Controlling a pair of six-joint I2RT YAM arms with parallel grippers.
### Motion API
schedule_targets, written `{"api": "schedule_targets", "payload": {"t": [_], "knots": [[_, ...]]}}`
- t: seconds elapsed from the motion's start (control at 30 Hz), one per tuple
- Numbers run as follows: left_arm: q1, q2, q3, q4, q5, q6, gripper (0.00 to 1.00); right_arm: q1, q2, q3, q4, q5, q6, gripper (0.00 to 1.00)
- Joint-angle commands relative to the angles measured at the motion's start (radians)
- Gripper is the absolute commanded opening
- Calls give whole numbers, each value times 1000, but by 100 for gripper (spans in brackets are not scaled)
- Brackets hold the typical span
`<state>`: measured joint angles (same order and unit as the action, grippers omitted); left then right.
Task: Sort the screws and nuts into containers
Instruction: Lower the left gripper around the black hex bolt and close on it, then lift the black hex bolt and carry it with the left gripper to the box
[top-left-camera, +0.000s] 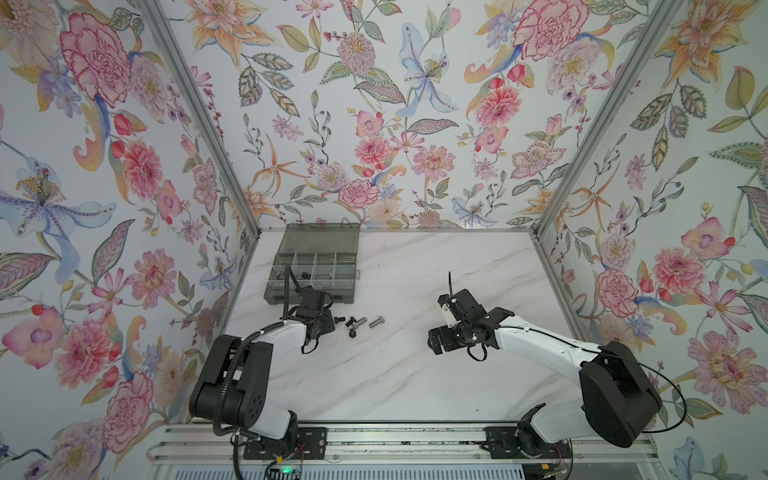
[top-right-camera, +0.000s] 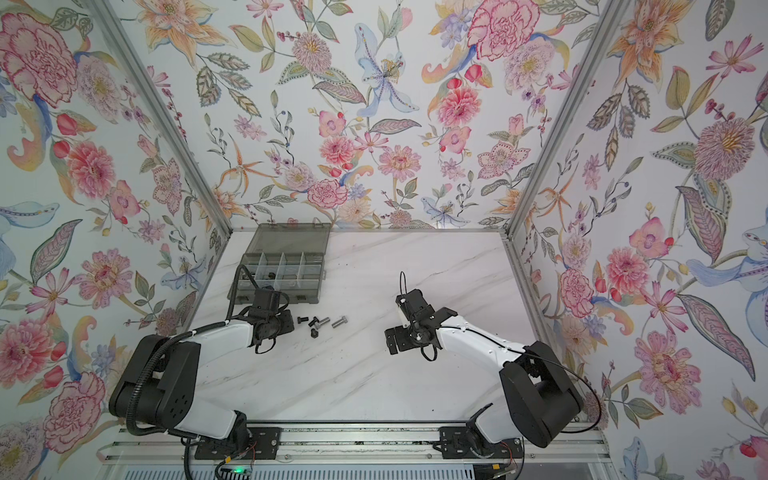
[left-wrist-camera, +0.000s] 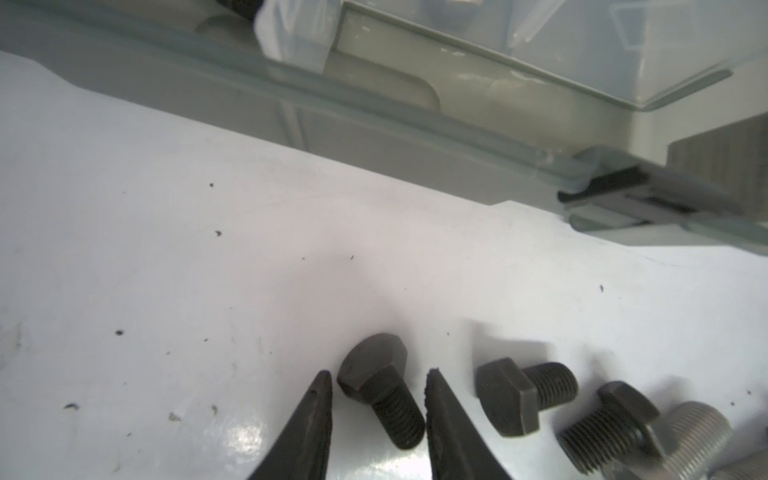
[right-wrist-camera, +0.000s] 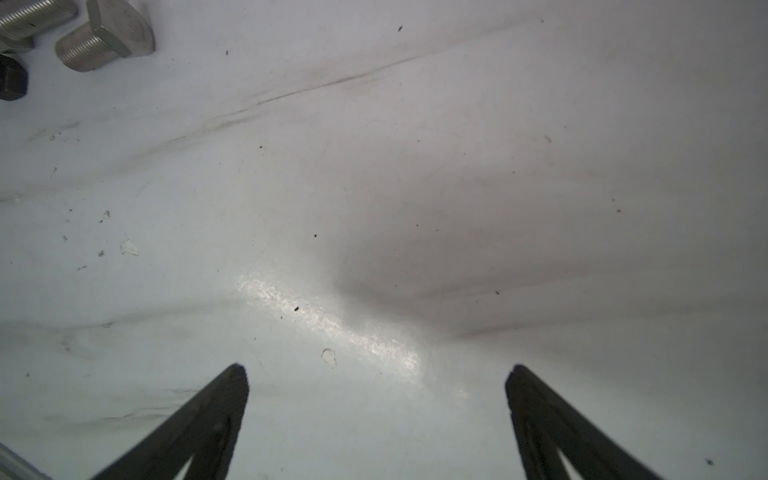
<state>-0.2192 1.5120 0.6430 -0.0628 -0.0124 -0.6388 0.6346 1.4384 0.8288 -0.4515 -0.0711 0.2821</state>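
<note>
Several screws lie on the white marble table just in front of the grey organiser box (top-left-camera: 348, 297) (top-right-camera: 309, 297). My left gripper (left-wrist-camera: 378, 374) (top-left-camera: 334, 321) is low over the table. Its fingers stand either side of a black hex screw (left-wrist-camera: 382, 395) (top-left-camera: 339, 319) that rests on the table, with a thin gap at the head. Two more black screws (left-wrist-camera: 509, 395) (left-wrist-camera: 611, 428) and a silver screw (left-wrist-camera: 690, 432) (top-left-camera: 376, 321) lie to the right. My right gripper (right-wrist-camera: 376, 374) (top-left-camera: 434, 340) hovers open and empty over bare table. Small pieces lie in the containers (top-left-camera: 305, 274), too small to tell whether they are nuts.
The box's lid (top-left-camera: 320, 239) lies open, tilted back towards the rear wall. Floral walls close the table on three sides. A silver screw (right-wrist-camera: 104, 41) shows at the edge of the right wrist view.
</note>
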Motion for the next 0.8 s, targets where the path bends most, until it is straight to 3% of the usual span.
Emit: {"api": "schedule_targets", "payload": {"t": [0.0,0.3,0.77], "knots": [[0,1,16,-37,-27,16,33,6,11,6,-1,1,11,99],[-1,-1,13,-41,-27,27,29,6,11,10,1,0,8,99],[1,-35,40,-59,-19,44,5,6,8,9,-1,1,6,99]]}}
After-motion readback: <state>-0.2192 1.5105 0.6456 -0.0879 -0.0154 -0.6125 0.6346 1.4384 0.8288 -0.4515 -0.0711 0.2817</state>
